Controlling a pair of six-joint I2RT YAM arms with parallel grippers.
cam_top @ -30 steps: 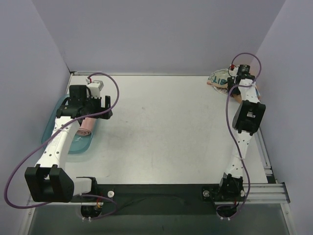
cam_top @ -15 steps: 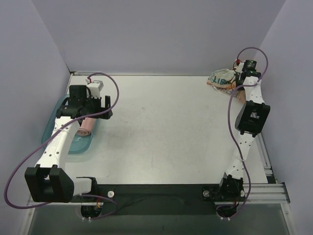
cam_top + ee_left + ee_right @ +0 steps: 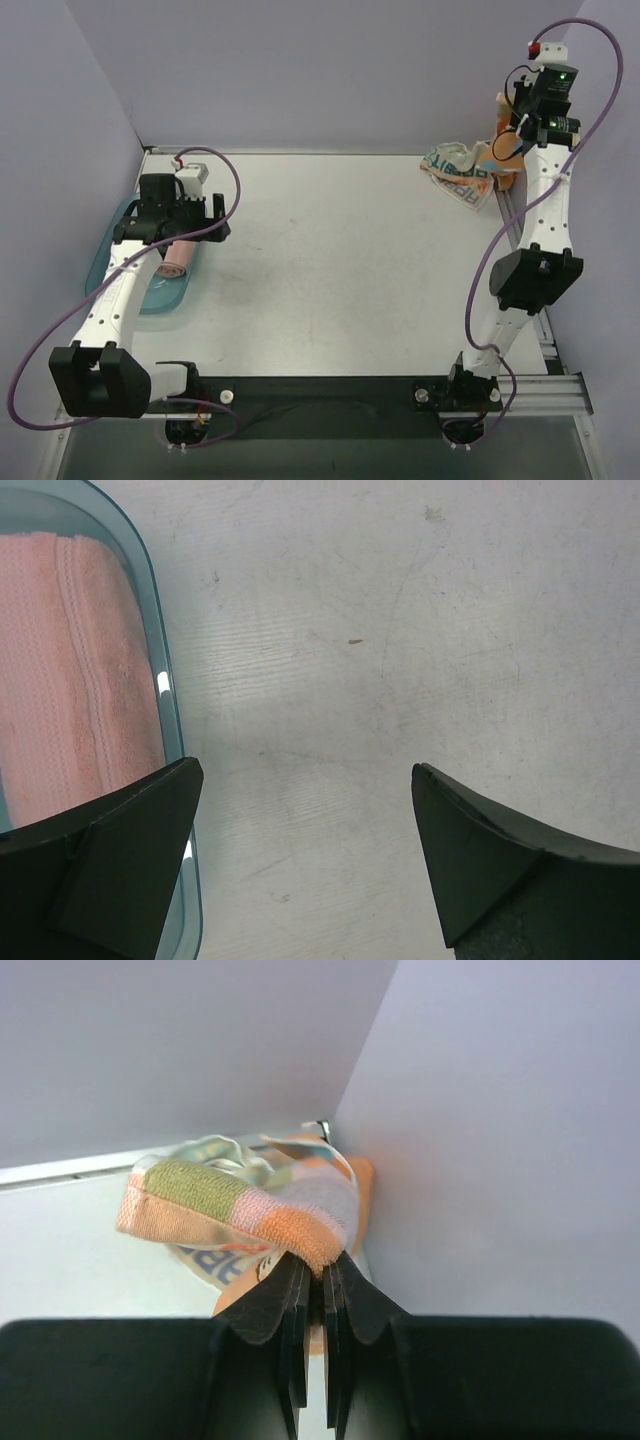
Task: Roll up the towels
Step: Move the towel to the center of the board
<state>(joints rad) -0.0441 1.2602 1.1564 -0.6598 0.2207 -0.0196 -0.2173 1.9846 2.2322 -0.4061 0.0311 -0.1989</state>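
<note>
Scuffed grey-white table [image 3: 330,260], flat lavender walls [image 3: 330,70], my left gripper [image 3: 303,780] spread wide over the glossy teal tray [image 3: 165,298] holding a ribbed pink towel [image 3: 50,660], RABBIT towel [image 3: 460,170] crumpled far right, and my right gripper [image 3: 322,1270] pinching the fuzzy striped towel [image 3: 240,1205] above that corner.

1. The right arm [image 3: 548,215] has risen from the table's far right corner and now reaches upward.
2. The right gripper [image 3: 322,1265] has closed, pinching the edge of the striped towel [image 3: 240,1205].
3. The striped towel has lifted off the pile, leaving the RABBIT towel [image 3: 458,168] more exposed.
</note>
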